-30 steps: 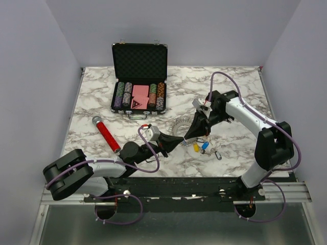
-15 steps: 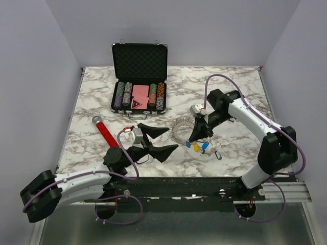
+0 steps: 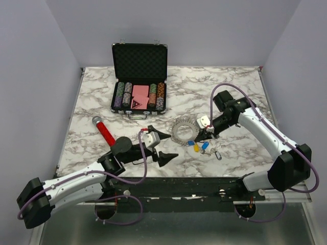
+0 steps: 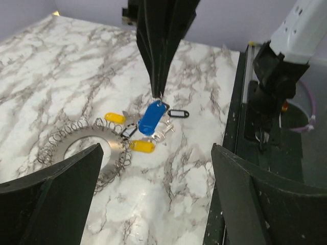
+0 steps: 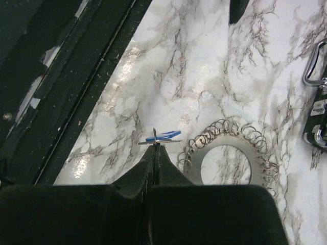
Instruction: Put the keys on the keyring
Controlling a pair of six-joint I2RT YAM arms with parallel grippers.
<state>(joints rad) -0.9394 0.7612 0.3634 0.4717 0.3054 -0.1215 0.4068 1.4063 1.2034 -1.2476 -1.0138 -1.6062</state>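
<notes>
The keyring (image 3: 182, 127) lies flat on the marble, a silvery disc fringed with wire loops, also seen in the wrist views (image 4: 84, 148) (image 5: 232, 158). Just right of it sit the keys (image 3: 199, 146): two yellow ones (image 4: 142, 146) and a black-tagged one (image 4: 179, 113). My right gripper (image 3: 196, 140) (image 5: 155, 145) is shut on the blue key (image 4: 150, 118) (image 5: 164, 136), pinching its small metal ring at the fingertips so the key hangs down. My left gripper (image 3: 173, 146) (image 4: 158, 204) is open, over the table, left of the keys and near the keyring's front edge, holding nothing.
An open black case (image 3: 139, 76) of poker chips stands at the back, its handle (image 5: 312, 64) near the keyring. A red stick-shaped tool (image 3: 106, 133) lies at the left. A small black loop (image 3: 218, 154) rests right of the keys. The table's front rail (image 4: 265, 117) runs close by.
My left gripper, shut beside the right fingertips a second ago, opened wide, drew back left, then came forward again. The right arm swung lower to the right, its tip staying over the keys.
</notes>
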